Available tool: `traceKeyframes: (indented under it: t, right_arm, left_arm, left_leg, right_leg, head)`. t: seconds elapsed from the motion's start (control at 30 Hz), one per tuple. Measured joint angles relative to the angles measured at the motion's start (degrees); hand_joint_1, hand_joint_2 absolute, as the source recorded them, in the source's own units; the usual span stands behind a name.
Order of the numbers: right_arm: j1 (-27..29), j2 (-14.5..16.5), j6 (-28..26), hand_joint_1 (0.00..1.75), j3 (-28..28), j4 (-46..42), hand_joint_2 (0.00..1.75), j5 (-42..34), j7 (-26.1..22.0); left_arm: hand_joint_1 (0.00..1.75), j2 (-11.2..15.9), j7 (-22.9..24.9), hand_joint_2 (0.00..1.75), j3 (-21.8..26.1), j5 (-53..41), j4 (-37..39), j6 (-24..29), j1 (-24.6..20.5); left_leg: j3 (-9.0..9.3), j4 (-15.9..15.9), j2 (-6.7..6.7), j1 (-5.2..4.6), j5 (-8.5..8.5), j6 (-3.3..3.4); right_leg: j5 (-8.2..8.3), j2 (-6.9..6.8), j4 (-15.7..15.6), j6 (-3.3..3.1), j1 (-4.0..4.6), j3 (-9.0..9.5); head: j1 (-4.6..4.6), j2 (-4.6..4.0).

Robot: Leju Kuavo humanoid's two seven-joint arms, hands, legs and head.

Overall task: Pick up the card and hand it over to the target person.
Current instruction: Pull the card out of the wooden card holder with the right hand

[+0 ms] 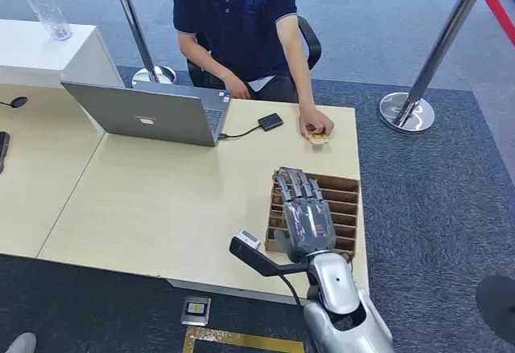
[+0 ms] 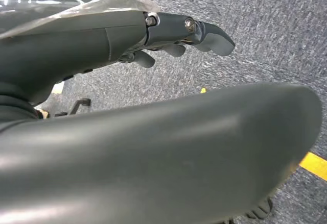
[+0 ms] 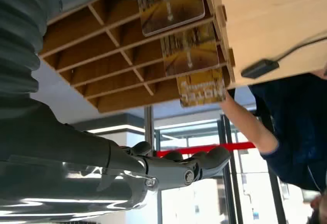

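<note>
The laptop (image 1: 149,113) sits well left of and beyond the right hand (image 1: 306,212), clear of the work. That hand hovers spread and holding nothing over the wooden slotted rack (image 1: 345,208), where the cards (image 3: 189,53) stand in the slots beneath its fingers. The step looks like the reach; next it must lower and pinch one card. Beyond it, the person's hand (image 1: 315,122) rests on the table (image 1: 152,200). The left hand (image 2: 181,35) hangs open over carpet.
</note>
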Motion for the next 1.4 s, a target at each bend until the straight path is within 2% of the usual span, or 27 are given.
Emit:
traceKeyframes:
  t: [0.03, 0.07, 0.1, 0.13, 0.43, 0.67, 0.87, 1.3, 1.4]
  right_arm:
    - [0.08, 0.18, -0.16, 0.77, -0.34, 0.15, 1.75, -0.16, 0.06]
    - [0.22, 0.32, -0.42, 0.91, -0.71, 0.18, 1.75, -0.32, 0.12]
    - [0.41, 0.55, -0.80, 1.21, -1.25, 0.25, 1.75, -0.55, 0.22]
    - [0.69, 0.73, -1.07, 1.34, -1.89, 0.17, 1.75, -0.70, 0.29]
    - [2.89, 0.50, -1.46, 1.40, -4.74, -3.47, 1.75, 0.45, 0.20]
    - [2.99, 0.52, -1.44, 1.34, -4.77, -3.58, 1.75, 0.47, 0.19]
    - [3.11, 0.67, -1.55, 1.23, -5.00, -3.74, 1.75, 0.71, -0.21]
    - [3.55, 1.30, -2.13, 0.86, -4.76, -5.45, 1.75, 1.58, -2.41]
    - [3.49, 1.39, -2.12, 0.84, -4.63, -5.37, 1.75, 1.58, -2.57]
  left_arm:
    - [0.00, -0.01, 0.01, 0.00, 0.01, 0.00, 0.00, -0.01, 0.01]
    - [0.00, -0.03, 0.00, 0.00, 0.01, 0.00, -0.01, -0.01, 0.01]
    - [0.00, -0.06, -0.01, 0.00, 0.01, 0.00, -0.01, -0.01, 0.02]
    - [0.00, -0.08, -0.08, 0.00, -0.02, -0.04, -0.02, 0.03, 0.04]
    - [0.00, 0.17, -0.52, 0.00, -0.49, -0.53, 0.01, -0.08, 0.00]
    - [0.00, 0.07, -0.49, 0.00, -0.48, -0.53, 0.07, -0.08, 0.06]
    - [0.00, -0.04, -0.49, 0.00, -0.32, -0.33, 0.07, -0.08, 0.09]
    - [0.00, -0.23, -0.71, 0.00, 0.03, -0.06, 0.08, 0.00, 0.05]
    - [0.00, -0.21, -0.78, 0.00, 0.05, -0.04, 0.08, -0.02, 0.03]
  left_leg:
    - [0.01, 0.00, -0.02, 0.00, -0.01, 0.00]
    - [0.00, 0.01, -0.01, -0.01, 0.00, 0.00]
    - [-0.01, 0.01, -0.02, 0.00, 0.00, 0.00]
    - [-0.01, 0.02, -0.04, -0.01, 0.00, 0.00]
    - [-0.03, 0.03, -0.10, 0.00, -0.01, 0.00]
    - [-0.04, 0.04, -0.09, 0.00, 0.00, -0.01]
    - [-0.04, 0.03, -0.09, -0.01, 0.00, 0.00]
    - [-0.10, 0.04, -0.04, -0.01, 0.02, 0.01]
    - [-0.07, 0.03, -0.05, -0.01, 0.01, 0.01]
  right_leg:
    - [-0.01, -0.01, 0.01, 0.00, 0.00, 0.01]
    - [-0.01, -0.01, 0.01, 0.00, -0.01, 0.00]
    - [-0.01, -0.01, 0.02, 0.00, -0.01, -0.01]
    - [-0.01, -0.02, 0.02, 0.00, -0.01, 0.00]
    - [-0.04, -0.08, 0.02, 0.00, 0.00, -0.01]
    - [-0.03, -0.08, 0.03, 0.00, 0.00, -0.03]
    - [-0.03, -0.08, 0.03, 0.01, -0.01, -0.02]
    - [0.00, -0.06, 0.04, 0.00, -0.01, -0.09]
    - [-0.01, -0.06, 0.03, 0.00, -0.01, -0.06]
  head:
    - [0.00, 0.00]
    - [0.00, 0.00]
    - [0.00, 0.00]
    - [0.00, 0.00]
    - [0.00, 0.00]
    - [0.00, 0.00]
    - [0.00, 0.00]
    - [0.00, 0.00]
    - [0.00, 0.00]
